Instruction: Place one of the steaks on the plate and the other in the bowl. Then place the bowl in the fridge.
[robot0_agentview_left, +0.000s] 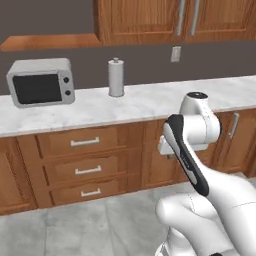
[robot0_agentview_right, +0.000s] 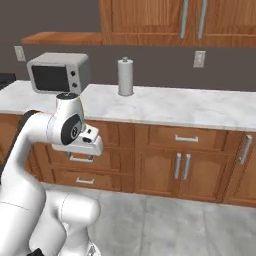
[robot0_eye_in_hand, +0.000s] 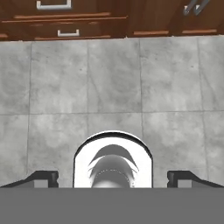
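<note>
My gripper points straight down at the grey tiled floor. Its two dark fingertips stand far apart at the lower corners of the hand view, with nothing between them, so it is open. The arm is folded in front of the base, with the hand held level with the top drawers. The steaks, the plate, the bowl and the fridge are out of view.
A marble counter runs across ahead, over wooden drawers and cabinet doors. A grey microwave and a paper towel roll stand on it. Wall cabinets hang above. Open floor lies before the cabinets.
</note>
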